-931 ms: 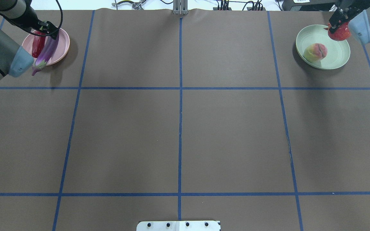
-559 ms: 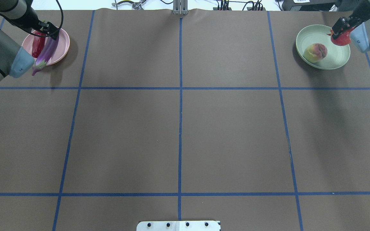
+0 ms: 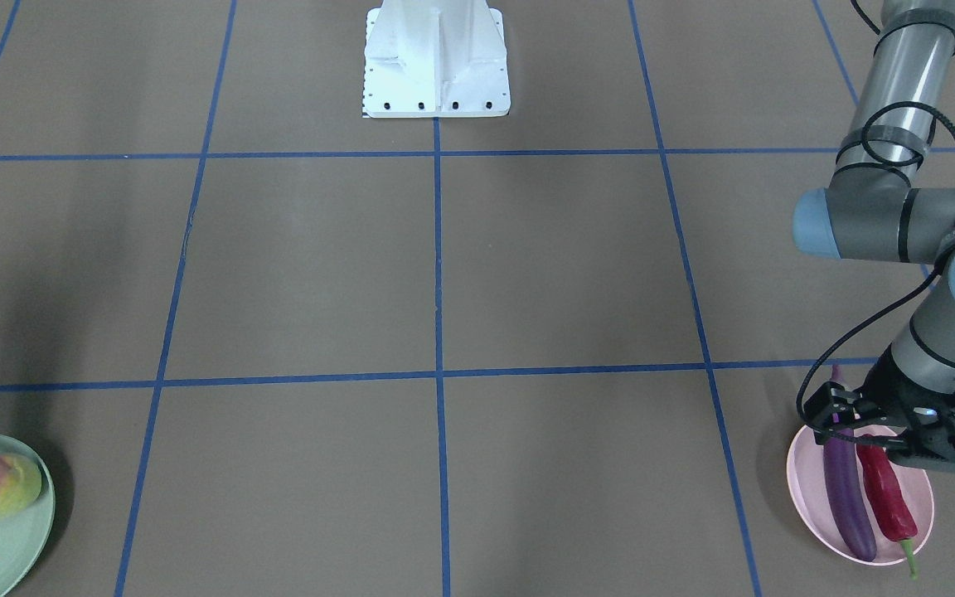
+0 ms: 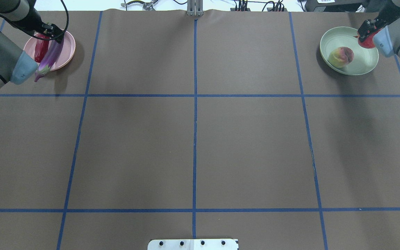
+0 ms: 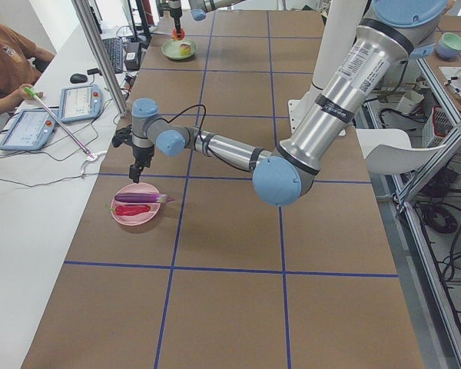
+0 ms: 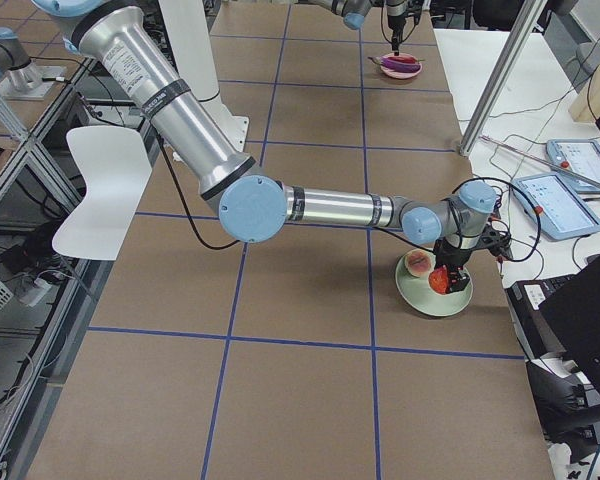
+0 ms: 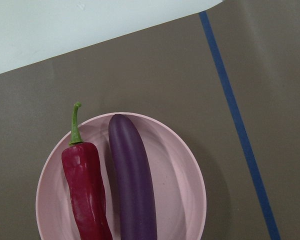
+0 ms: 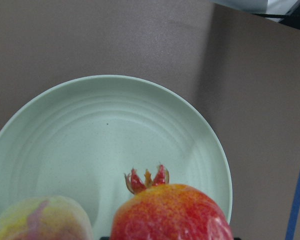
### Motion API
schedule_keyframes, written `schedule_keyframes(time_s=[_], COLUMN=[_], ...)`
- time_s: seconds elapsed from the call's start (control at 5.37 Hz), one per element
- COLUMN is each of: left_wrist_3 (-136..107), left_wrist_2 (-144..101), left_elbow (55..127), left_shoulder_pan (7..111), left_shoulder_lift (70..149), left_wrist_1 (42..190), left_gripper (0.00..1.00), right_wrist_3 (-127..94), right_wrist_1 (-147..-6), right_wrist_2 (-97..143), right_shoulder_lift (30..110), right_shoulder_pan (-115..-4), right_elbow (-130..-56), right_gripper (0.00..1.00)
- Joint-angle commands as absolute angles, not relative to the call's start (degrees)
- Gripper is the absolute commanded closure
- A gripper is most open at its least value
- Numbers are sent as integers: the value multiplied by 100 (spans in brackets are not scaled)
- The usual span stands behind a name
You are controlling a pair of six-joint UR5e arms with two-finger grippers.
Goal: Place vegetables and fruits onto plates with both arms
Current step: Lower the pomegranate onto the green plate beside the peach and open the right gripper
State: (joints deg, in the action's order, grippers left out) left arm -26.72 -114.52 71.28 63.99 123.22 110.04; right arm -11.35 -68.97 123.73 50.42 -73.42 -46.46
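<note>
The purple eggplant (image 4: 49, 57) and the red chili pepper (image 4: 41, 48) lie side by side on the pink plate (image 4: 66, 48) at the far left. They also show in the left wrist view: eggplant (image 7: 135, 185), chili (image 7: 87, 195), plate (image 7: 185, 185). My left gripper (image 4: 55, 34) hovers just above them, open and empty. My right gripper (image 4: 366, 36) is shut on the red-orange fruit (image 4: 366, 42) and holds it low over the far right part of the mint green plate (image 4: 363, 62). The peach (image 4: 340, 56) lies on that plate's left side.
The white robot base (image 3: 436, 58) stands at the near middle edge. Both plates sit close to the table's far edge, where cables lie. A side bench with tablets (image 6: 560, 200) and a metal post (image 6: 500, 80) stands beyond that edge.
My right gripper has lowered the red-orange fruit toward the green plate. My left gripper stays above the pink plate with hardly any movement.
</note>
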Motion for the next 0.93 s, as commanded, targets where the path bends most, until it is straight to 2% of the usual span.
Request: schedule_keyframes(time_s=[0.0, 0.19, 0.37, 0.74], left_wrist_3=[-2672, -2672, -2681, -2576], left_wrist_2=[-11426, -11382, -11382, -11443], left_elbow=[7137, 7137, 7137, 7198], left_shoulder_pan=[6398, 6398, 6398, 6407], left_shoulder_lift=[12314, 12322, 12322, 12192], left_wrist_1=[11004, 11004, 11004, 11013], left_gripper=[0, 0, 0, 0], right_wrist_3=[-1780, -1793, -1793, -1662], right_wrist_1=[-6507, -6539, -6826, -8928], right_wrist_2=[12349, 12366, 12453, 12935], right_shoulder_lift=[5045, 5097, 5211, 5779], right_shoulder_pan=[-7225, -7233, -7312, -7776], right_elbow=[-4684, -4911, -5453, -7678], right_gripper=[0, 0, 0, 0])
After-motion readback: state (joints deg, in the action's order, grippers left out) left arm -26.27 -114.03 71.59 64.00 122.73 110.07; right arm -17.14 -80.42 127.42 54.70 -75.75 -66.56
